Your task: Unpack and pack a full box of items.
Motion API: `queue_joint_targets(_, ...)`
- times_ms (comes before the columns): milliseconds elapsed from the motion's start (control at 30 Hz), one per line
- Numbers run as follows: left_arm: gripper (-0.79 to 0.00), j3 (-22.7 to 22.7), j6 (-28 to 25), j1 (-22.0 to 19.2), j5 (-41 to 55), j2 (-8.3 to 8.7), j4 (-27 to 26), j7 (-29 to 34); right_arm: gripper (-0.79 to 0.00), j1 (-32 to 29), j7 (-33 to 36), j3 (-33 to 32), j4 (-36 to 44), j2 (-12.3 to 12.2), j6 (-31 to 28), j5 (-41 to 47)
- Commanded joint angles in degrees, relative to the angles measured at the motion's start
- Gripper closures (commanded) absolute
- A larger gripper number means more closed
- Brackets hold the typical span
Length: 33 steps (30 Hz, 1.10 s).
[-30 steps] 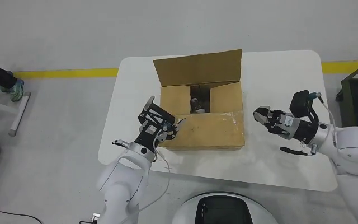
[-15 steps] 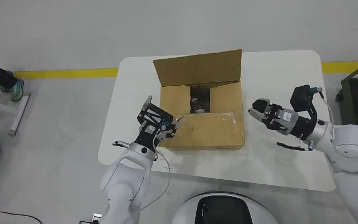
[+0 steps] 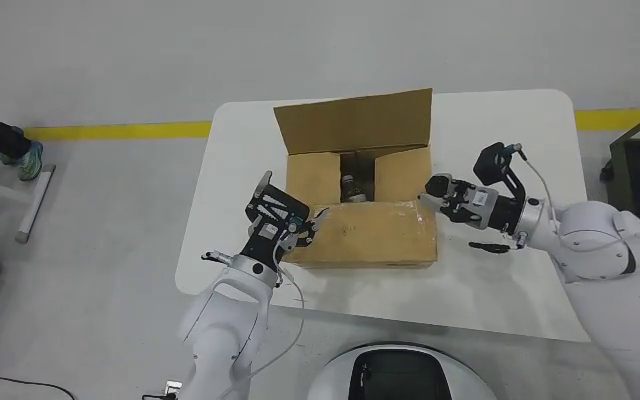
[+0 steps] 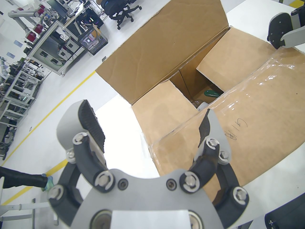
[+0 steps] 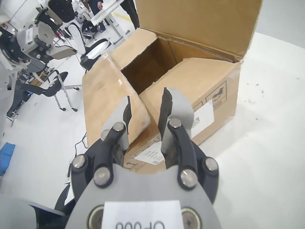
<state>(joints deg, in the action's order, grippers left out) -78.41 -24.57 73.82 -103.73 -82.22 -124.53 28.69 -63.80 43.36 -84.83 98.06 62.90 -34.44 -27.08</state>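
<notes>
At the worktop's (image 3: 500, 130) centre sits the box (image 3: 370, 235) — far flap upright at 12 o'clock, near flap taped and folded down, side flaps in, with a gap between them showing a bottle (image 3: 351, 185). Left jaws stand wide apart at its 8 o'clock corner, one finger (image 4: 214, 131) over the near flap. Right jaws, narrowly apart, sit at its 3 o'clock edge — by the near flap's corner.
</notes>
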Motion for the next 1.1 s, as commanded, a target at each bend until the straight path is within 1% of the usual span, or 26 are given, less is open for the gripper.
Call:
queue_joint_targets(0, -0.785, 0.0, 0.0, 0.0, 0.0, 0.0, 0.0, 0.0, -0.326, 0.3, -0.1, 0.4, -0.4, -0.1, 0.1, 0.1)
queue_joint_targets(200, -0.785, 0.0, 0.0, 0.0, 0.0, 0.0, 0.0, 0.0, -0.311, 0.2, 1.9, 0.5, 0.6, -0.6, -1.2, 2.0)
queue_joint_targets(433, -0.785, 0.0, 0.0, 0.0, 0.0, 0.0, 0.0, 0.0, -0.354, -1.2, 7.1, -0.5, 3.1, -1.6, -4.0, 4.1)
queue_joint_targets(667, -0.785, 0.0, 0.0, 0.0, 0.0, 0.0, 0.0, 0.0, -0.345, -2.0, 9.7, -0.5, 5.0, -2.4, -5.5, 6.9)
queue_joint_targets(733, -0.785, 0.0, 0.0, 0.0, 0.0, 0.0, 0.0, 0.0, -0.326, -2.0, 10.2, -0.3, 5.1, -2.6, -5.8, 7.7)
queue_joint_targets(767, -0.785, 0.0, 0.0, 0.0, 0.0, 0.0, 0.0, 0.0, -0.308, -2.0, 10.3, -0.3, 5.2, -2.7, -5.9, 8.0)
queue_joint_targets(833, -0.785, 0.0, 0.0, 0.0, 0.0, 0.0, 0.0, 0.0, -0.203, -2.2, 10.3, -0.3, 5.8, -2.9, -6.2, 8.2)
queue_joint_targets(867, -0.785, 0.0, 0.0, 0.0, 0.0, 0.0, 0.0, 0.0, -0.065, -2.4, 10.1, -0.4, 6.2, -3.0, -6.5, 8.5)
queue_joint_targets(900, -0.785, 0.0, 0.0, 0.0, 0.0, 0.0, 0.0, 0.0, 0.0, -2.7, 9.7, -0.5, 6.6, -3.1, -6.8, 8.8)
queue_joint_targets(1067, -0.785, -0.1, 0.7, 0.1, 0.0, 0.04, -0.5, -0.6, 0.0, -4.3, 7.5, -1.8, 10.0, -3.6, -9.2, 5.4)
